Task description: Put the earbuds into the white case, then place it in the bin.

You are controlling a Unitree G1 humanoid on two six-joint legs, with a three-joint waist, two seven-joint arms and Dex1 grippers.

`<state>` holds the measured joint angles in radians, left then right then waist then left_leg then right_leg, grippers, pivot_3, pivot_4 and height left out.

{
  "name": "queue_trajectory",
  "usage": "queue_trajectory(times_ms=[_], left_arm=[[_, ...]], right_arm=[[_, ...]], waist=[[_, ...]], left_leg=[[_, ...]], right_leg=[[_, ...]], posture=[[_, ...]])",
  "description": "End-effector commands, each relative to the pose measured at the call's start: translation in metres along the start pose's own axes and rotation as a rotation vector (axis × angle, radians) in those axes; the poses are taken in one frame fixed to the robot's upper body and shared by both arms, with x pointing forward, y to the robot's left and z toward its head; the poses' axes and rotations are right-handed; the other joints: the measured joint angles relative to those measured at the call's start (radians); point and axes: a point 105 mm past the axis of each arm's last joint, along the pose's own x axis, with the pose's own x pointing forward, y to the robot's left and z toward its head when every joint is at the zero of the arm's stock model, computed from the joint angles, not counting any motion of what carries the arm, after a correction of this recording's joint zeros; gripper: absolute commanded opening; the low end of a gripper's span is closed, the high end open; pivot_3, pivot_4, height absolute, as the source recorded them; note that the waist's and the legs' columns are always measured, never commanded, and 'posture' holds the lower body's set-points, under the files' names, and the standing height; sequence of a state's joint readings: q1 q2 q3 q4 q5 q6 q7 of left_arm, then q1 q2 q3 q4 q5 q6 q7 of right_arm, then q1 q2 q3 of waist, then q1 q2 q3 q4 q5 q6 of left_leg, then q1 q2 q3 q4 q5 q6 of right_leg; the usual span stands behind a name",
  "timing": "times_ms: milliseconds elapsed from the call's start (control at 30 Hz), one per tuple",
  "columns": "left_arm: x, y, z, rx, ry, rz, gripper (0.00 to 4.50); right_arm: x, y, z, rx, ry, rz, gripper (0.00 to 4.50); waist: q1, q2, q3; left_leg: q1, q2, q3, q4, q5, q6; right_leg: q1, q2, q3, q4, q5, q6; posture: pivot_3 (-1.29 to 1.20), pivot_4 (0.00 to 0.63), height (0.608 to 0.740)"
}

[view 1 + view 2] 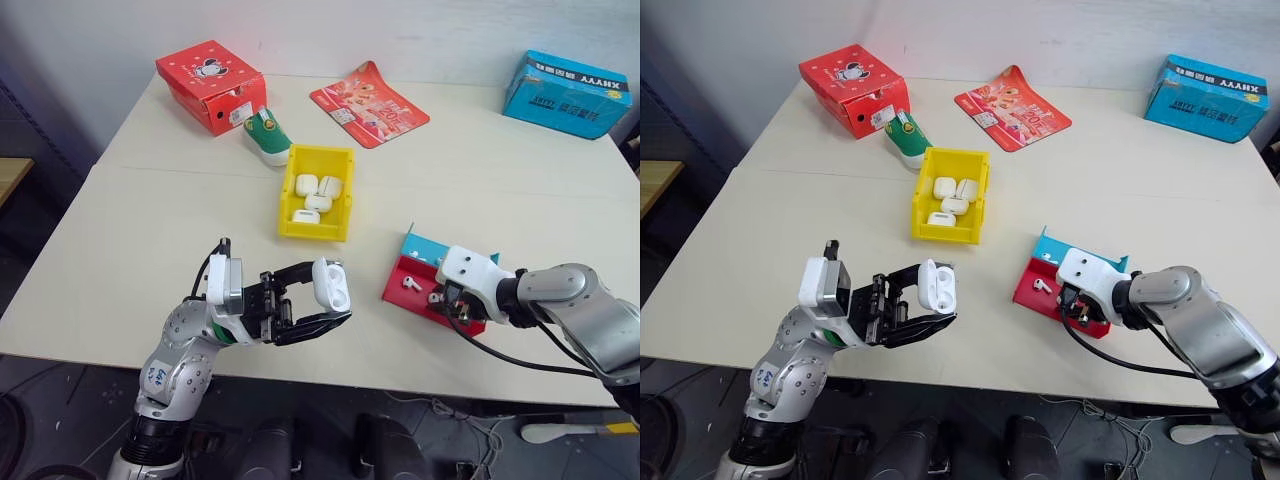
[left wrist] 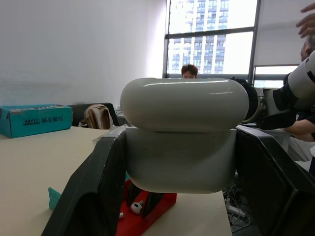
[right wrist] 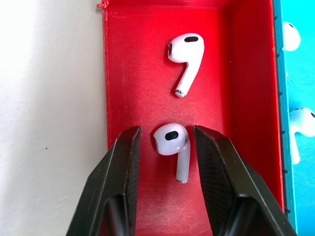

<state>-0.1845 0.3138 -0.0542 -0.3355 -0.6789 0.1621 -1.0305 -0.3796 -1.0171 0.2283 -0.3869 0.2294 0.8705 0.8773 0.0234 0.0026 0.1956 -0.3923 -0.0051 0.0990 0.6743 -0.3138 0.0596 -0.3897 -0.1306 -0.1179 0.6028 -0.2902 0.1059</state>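
Glossy white plastic: earbuds, tiny, hard and smooth; judged very light and apt to slip or skitter if pinched off-centre.
Earbud location: lay in the red compartment of the red-and-blue tray at the near right of the worktop; a second bud lay farther along the same red compartment, more on the blue side.
Right tool: fingers apart, straddled the nearer bud, not yet touching it on either side.
Best hold on bud: judged across the rounded head, where the fingers stood; the thin stem looked a poorer purchase.
White case: rigid, slick shell with rounded edges, lid hinged open; likely light but prone to twist out under a loose pinch.
Left tool: clamped on the case body across its narrow ends, held up above the near edge of the worktop, left of the tray.
Yellow bin: stood mid-worktop beyond both tools, already carrying several white cases.
Handling risk: probably a misaligned bud at the case mouth, given the small sockets.
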Motion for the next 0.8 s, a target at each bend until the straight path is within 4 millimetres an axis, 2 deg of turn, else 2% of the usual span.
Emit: queue_trajectory(times_ms=[33,433,467,533,633,700,800], left_arm=[[0.002,-0.004,0.007,0.026,-0.015,-0.013,2.82],[0.001,-0.003,0.007,0.024,-0.014,-0.017,2.82],[0.001,-0.004,0.007,0.024,-0.015,-0.018,2.82],[0.002,-0.004,0.009,0.019,-0.023,-0.028,2.82],[0.003,-0.005,0.011,-0.009,-0.031,-0.069,2.82],[0.005,-0.004,0.014,-0.014,-0.045,-0.094,2.82],[0.012,0.0,0.018,-0.045,-0.074,-0.14,2.82]], right_arm=[[0.001,0.001,-0.011,0.016,0.038,0.0,0.86],[-0.001,-0.003,-0.014,0.021,0.036,-0.012,0.86],[-0.001,-0.003,-0.014,0.022,0.033,-0.012,0.54],[-0.007,-0.008,-0.009,0.031,-0.012,-0.031,0.44],[-0.031,-0.012,0.012,0.029,-0.178,-0.01,0.44],[-0.05,-0.004,0.032,0.027,-0.381,0.067,0.44],[-0.099,0.02,0.075,0.04,-0.91,0.261,0.44]], waist=[[0.0,0.0,0.0],[0.0,0.0,0.0],[0.0,0.0,0.0],[0.001,0.0,0.0],[0.003,0.0,0.0],[0.002,0.0,0.0],[0.003,0.0,0.0]], left_leg=[[0.0,0.0,0.0,0.0,0.0,0.0],[0.001,0.0,0.0,0.0,0.0,0.0],[0.001,0.0,-0.001,0.0,0.0,0.0],[0.001,0.0,-0.001,0.0,0.0,0.0],[0.0,0.0,-0.001,0.0,0.0,0.0],[-0.001,0.0,-0.001,0.0,0.0,0.0],[-0.001,0.001,-0.002,0.0,0.0,0.0]], right_leg=[[0.0,0.0,0.0,0.0,0.0,0.0],[0.001,0.0,0.0,0.0,0.0,0.0],[0.001,0.0,0.0,0.0,0.0,0.0],[0.001,0.0,0.0,0.0,0.0,0.0],[0.0,-0.001,0.0,0.0,0.0,0.0],[0.0,0.0,0.0,0.0,0.0,0.0],[0.001,0.001,-0.002,-0.001,0.0,0.0]], posture=[[0.0,0.15,0.74],[0.0,0.15,0.74],[0.0,0.15,0.74],[0.0,0.15,0.74],[0.0,0.15,0.74],[0.0,0.15,0.74],[0.0,0.15,0.74]])
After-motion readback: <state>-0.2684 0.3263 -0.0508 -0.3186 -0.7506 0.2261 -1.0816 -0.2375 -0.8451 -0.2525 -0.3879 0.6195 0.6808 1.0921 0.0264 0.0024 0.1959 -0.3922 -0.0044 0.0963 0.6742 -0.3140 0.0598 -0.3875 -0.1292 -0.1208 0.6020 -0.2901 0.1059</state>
